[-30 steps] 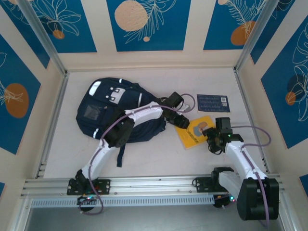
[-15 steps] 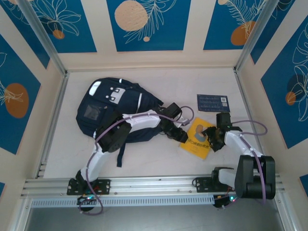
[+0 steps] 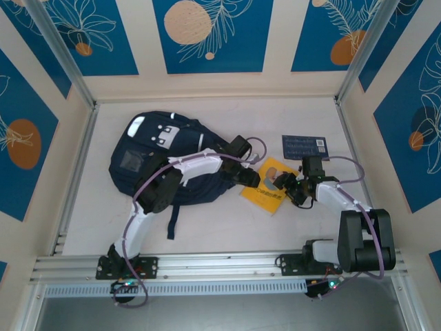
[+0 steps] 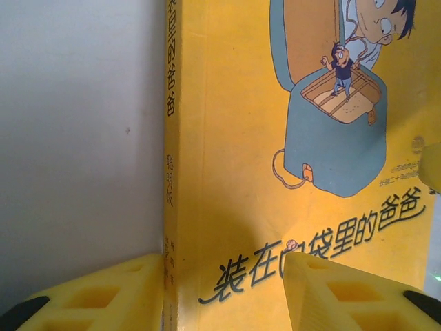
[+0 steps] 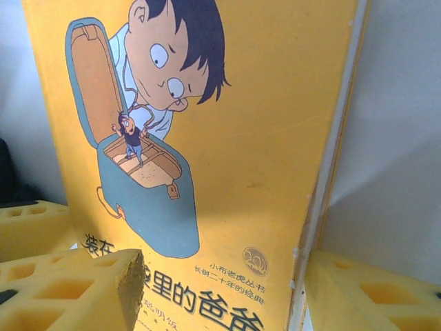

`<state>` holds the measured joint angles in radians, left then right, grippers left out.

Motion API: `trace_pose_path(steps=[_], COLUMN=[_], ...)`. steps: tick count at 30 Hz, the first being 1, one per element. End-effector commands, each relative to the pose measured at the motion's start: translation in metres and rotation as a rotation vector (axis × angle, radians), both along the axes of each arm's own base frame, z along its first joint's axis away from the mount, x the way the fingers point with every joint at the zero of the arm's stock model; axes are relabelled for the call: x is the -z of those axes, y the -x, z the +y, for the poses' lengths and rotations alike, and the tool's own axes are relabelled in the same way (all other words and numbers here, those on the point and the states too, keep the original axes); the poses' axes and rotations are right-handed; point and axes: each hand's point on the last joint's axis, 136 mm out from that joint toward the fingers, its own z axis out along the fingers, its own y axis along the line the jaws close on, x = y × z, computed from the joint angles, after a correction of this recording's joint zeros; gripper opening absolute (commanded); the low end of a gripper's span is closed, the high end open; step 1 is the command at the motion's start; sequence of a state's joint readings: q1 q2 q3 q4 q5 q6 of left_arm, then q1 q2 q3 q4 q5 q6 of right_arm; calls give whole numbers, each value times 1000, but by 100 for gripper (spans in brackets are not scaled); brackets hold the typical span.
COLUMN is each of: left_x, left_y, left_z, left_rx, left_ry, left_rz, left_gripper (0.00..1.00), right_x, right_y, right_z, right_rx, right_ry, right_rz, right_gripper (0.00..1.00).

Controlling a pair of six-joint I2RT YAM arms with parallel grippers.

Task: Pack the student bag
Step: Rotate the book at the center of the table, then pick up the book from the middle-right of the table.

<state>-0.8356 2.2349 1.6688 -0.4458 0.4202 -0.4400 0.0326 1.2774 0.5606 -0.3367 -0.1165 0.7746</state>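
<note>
Big navy-blue fabric student bag point(image 3: 148, 162) lies flat on the pale counter point(image 3: 227, 117), just left of the left fingers point(image 3: 250, 178). Looks soft and floppy, so I'd grab a strap or zip edge, not slack cloth. Left fingers and right fingers point(image 3: 289, 187) are both spread apart, straddling opposite edges of the yellow paperback book point(image 3: 265, 194) between them. Count: one bag, one book, one small navy booklet point(image 3: 305, 147) past the right fingers.

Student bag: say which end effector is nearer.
Left. The left end effector sits at the right edge of the student bag; the right end effector lies beyond the yellow book.
</note>
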Motion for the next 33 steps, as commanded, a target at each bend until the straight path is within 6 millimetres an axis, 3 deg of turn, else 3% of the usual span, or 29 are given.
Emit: trace_pose_path(steps=[1, 7, 11, 15, 21, 24, 27, 33], left_x=[-5, -2, 1, 1, -1, -11, -28, -82], left_y=[12, 12, 15, 18, 16, 10, 2, -18], left_z=[-8, -6, -8, -9, -6, -2, 6, 41], left_rx=[32, 35, 43, 50, 39, 22, -13, -150], left_ry=[21, 13, 13, 19, 13, 16, 15, 94], left_rz=[-6, -8, 1, 13, -3, -23, -47, -85], left_gripper=[47, 47, 47, 47, 46, 45, 47, 52], right_x=[-29, -50, -64, -59, -45, -44, -53, -93], right_y=[-7, -4, -8, -12, -14, -10, -6, -4], right_z=[30, 24, 32, 37, 38, 32, 27, 33], right_rx=[-104, -62, -79, -77, -66, -64, -73, -123], right_ry=[-135, -126, -187, -230, -243, -197, -154, -177], right_rz=[-116, -180, -239, -224, -170, -155, -179, -307], right_gripper=[60, 55, 53, 48, 25, 12, 9, 6])
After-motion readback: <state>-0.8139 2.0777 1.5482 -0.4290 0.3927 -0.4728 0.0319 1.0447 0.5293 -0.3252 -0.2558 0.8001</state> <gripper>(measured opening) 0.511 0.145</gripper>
